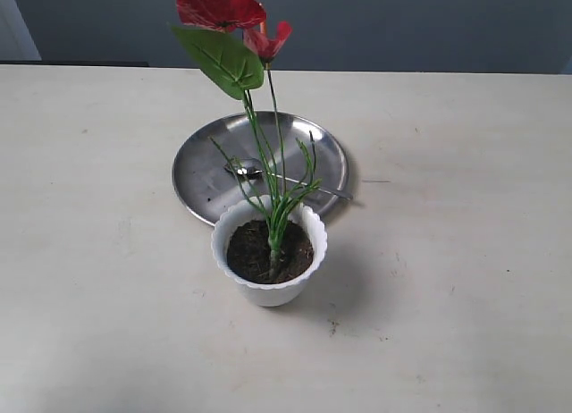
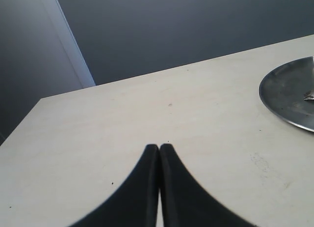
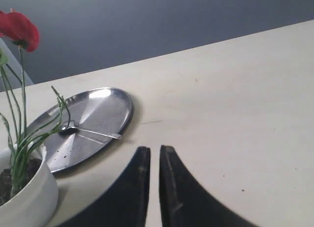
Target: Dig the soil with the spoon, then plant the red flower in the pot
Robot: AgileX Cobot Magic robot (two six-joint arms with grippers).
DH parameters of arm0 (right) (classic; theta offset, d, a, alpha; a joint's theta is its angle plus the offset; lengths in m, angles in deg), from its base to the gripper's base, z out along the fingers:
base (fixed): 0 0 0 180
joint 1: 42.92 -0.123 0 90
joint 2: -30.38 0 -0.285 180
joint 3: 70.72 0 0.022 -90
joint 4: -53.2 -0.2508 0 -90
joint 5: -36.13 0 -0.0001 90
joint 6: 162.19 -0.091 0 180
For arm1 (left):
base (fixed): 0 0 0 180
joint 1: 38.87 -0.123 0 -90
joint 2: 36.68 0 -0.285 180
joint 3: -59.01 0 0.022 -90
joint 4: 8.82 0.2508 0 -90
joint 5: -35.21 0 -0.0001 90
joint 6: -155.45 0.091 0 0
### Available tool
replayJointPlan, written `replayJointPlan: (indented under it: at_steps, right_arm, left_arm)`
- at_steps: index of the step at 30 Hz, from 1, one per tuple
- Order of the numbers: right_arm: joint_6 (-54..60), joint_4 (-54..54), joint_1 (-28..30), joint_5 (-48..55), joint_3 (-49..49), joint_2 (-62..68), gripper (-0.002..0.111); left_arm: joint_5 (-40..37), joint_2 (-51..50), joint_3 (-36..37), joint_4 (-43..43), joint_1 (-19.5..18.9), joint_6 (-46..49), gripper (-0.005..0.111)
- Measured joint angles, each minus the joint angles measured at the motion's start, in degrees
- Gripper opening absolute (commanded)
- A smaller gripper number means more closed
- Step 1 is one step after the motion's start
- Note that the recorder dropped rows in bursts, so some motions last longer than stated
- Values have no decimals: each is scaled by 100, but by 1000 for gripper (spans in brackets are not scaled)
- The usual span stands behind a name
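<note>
The red flower (image 1: 219, 9) stands upright with its stem set in the dark soil (image 1: 250, 252) of the white pot (image 1: 268, 292), near the table's middle. The spoon (image 1: 250, 171) lies on the steel plate behind the pot. Neither gripper shows in the exterior view. My left gripper (image 2: 159, 146) is shut and empty over bare table, left of the plate. My right gripper (image 3: 155, 148) has only a narrow slit between its fingers and holds nothing; it hovers to the right of the pot (image 3: 34, 197), flower (image 3: 19, 30) and spoon (image 3: 91, 132).
A wide round steel plate (image 1: 206, 172) sits just behind the pot, also seen as the plate (image 2: 289, 94) and the plate (image 3: 103, 109) in the wrist views. A few soil crumbs lie on the table in front of the pot. The table's far edge meets a dark wall.
</note>
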State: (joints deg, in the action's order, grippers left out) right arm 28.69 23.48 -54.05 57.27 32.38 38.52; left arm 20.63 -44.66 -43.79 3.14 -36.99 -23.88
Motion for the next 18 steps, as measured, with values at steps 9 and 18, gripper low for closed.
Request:
replayJointPlan:
  at_steps: [9, 18]
  right_arm:
    - [251, -91, 0, -134, -2, 0, 8]
    - [-411, 1027, 0, -190, -2, 0, 8]
  left_arm:
    - [0, 0, 0, 0, 0, 0, 0]
    - [0, 0, 0, 0, 0, 0, 0]
